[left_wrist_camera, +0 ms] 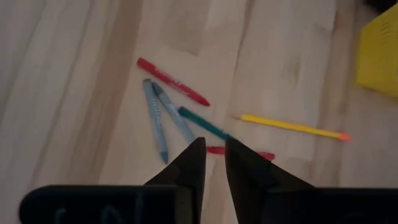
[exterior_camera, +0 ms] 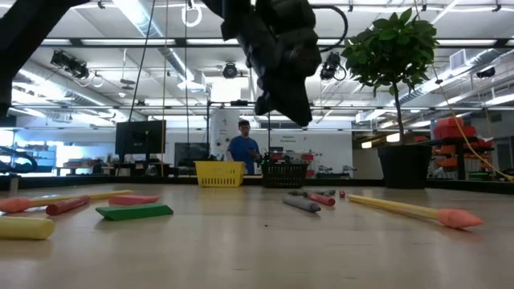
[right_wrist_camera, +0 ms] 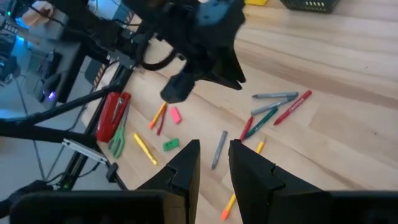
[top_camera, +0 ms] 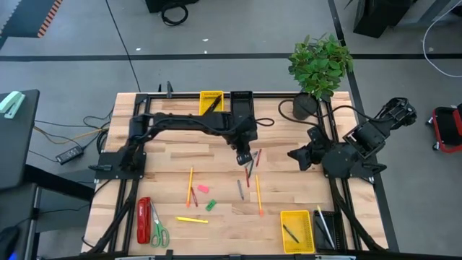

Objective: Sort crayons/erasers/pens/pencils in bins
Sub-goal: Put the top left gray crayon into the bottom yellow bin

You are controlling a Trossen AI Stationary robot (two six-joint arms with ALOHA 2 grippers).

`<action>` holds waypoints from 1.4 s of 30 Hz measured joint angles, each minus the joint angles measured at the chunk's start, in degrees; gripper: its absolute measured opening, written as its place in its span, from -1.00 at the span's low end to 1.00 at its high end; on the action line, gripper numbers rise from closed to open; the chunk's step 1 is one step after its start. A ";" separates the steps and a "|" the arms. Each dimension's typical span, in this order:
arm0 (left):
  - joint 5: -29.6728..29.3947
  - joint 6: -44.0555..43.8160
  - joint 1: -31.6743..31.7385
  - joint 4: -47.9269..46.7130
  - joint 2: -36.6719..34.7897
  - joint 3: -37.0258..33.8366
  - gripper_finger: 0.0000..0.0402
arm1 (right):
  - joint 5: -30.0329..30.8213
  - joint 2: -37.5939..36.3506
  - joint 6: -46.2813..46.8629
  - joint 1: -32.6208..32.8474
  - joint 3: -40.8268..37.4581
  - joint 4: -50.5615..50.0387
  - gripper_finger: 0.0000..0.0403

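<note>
Directly under the left claw [left_wrist_camera: 214,142], just beyond its tips, lies a red crayon [left_wrist_camera: 249,153], partly hidden by the fingers. The claw hangs above the surface [top_camera: 173,155] with its two fingers a narrow gap apart and nothing between them. The crayon's long axis runs roughly along the line from one finger to the other (the awkward way round for a pinch). So I judge the wrist must turn about a quarter before coming down, or the fingers will land on the crayon's ends and not its sides.

A little farther out from that claw, the green crayon [left_wrist_camera: 199,121] slants away from the tips. It lies oblique to the finger line and would need less of a turn. Beside it, two grey crayons [left_wrist_camera: 155,121] lie close together and nearly parallel, pointing away from the claw. Past them is a second red crayon [left_wrist_camera: 173,82], slanting the same way as the green one.

Off to one side of the claw, a yellow pencil [left_wrist_camera: 292,126] points away from a yellow bin [left_wrist_camera: 379,56].

Farthest off, the right claw [right_wrist_camera: 214,144] waits at its own side, its fingers also a little apart and empty. The left claw is plainly the nearer to the crayons.
</note>
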 joint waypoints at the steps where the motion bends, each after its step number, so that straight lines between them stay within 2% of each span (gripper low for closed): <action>1: -0.29 0.56 0.15 0.25 0.33 0.01 -0.64 | -0.06 -0.02 -0.88 0.00 0.02 0.00 -0.54; 11: -5.66 -0.41 -0.33 1.51 3.48 0.12 -0.64 | -4.28 -0.02 -6.87 0.02 0.01 -0.04 -0.54; 23: -6.85 -3.98 -1.74 1.38 9.25 0.01 -0.62 | -5.20 -0.02 -7.32 0.14 0.02 -0.26 -0.54; 28: -9.54 -5.40 -1.97 2.63 9.91 0.08 -0.61 | -8.93 -0.02 -7.86 0.91 0.01 -0.26 -0.54; 42: -10.29 -5.48 -1.84 2.96 10.98 0.08 -0.61 | -9.24 -0.02 -7.94 1.01 0.00 -0.24 -0.54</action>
